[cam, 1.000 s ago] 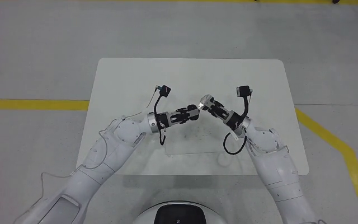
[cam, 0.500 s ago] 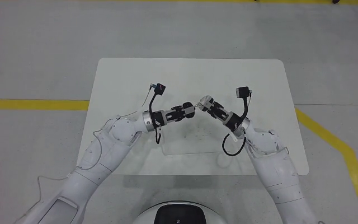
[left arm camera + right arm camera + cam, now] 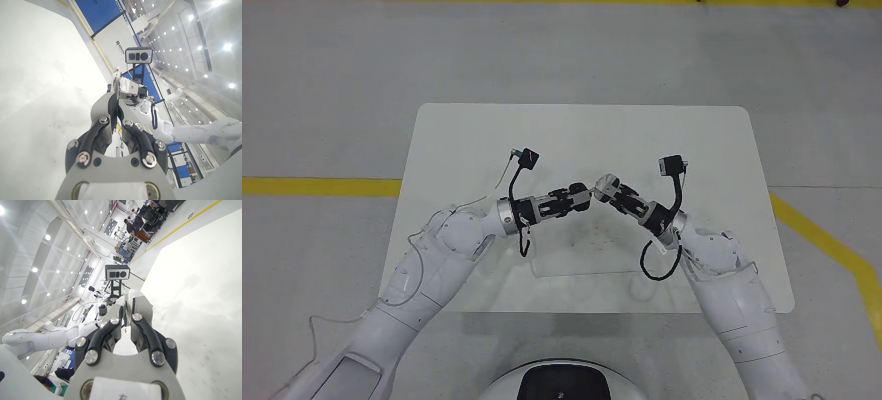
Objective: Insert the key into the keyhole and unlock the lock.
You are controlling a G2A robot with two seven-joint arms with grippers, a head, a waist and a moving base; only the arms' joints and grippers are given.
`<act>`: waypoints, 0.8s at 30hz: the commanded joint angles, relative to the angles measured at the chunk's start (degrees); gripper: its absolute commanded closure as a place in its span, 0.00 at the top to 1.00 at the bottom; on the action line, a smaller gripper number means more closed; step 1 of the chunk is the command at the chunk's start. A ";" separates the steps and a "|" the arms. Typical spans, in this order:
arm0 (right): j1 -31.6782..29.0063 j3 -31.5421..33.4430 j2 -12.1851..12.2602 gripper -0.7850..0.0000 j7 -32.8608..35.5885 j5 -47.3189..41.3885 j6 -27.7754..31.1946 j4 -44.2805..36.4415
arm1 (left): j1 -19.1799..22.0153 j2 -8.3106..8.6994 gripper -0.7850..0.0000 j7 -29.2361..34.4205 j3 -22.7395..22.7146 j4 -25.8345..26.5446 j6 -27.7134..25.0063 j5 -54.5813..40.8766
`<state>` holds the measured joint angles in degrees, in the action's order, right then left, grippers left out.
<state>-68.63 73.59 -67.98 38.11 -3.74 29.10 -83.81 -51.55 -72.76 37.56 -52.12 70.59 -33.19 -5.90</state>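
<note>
Closing again, left gripper (image 3: 585,192) meets right gripper (image 3: 602,186) at its 3 o'clock; left pinched shut, seemingly on the key; right clamps the lock (image 3: 115,80); insertion looks unfinished, turning remains.

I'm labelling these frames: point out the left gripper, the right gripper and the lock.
left gripper (image 3: 115,101): left wrist view, between fingertips.
right gripper (image 3: 126,303): right wrist view, between fingertips.
lock (image 3: 115,83): left wrist view, its metal edge.
</note>
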 commanded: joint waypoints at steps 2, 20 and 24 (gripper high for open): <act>0.29 0.06 0.09 0.26 1.42 -1.44 0.18 0.41 | -0.28 0.05 0.00 0.53 -0.26 0.00 -0.16 -0.12; 1.81 -0.93 0.60 0.00 6.35 -2.28 -1.26 1.51 | -0.47 -0.02 0.00 1.38 -1.02 0.01 0.14 1.33; 2.00 -1.17 0.68 0.00 7.19 -2.91 -1.40 1.66 | -0.50 0.08 0.00 1.85 -1.63 -0.20 0.09 1.04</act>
<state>-66.68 72.45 -67.31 45.09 -6.38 27.71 -82.20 -52.05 -72.71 39.28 -53.62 70.42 -33.10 -4.85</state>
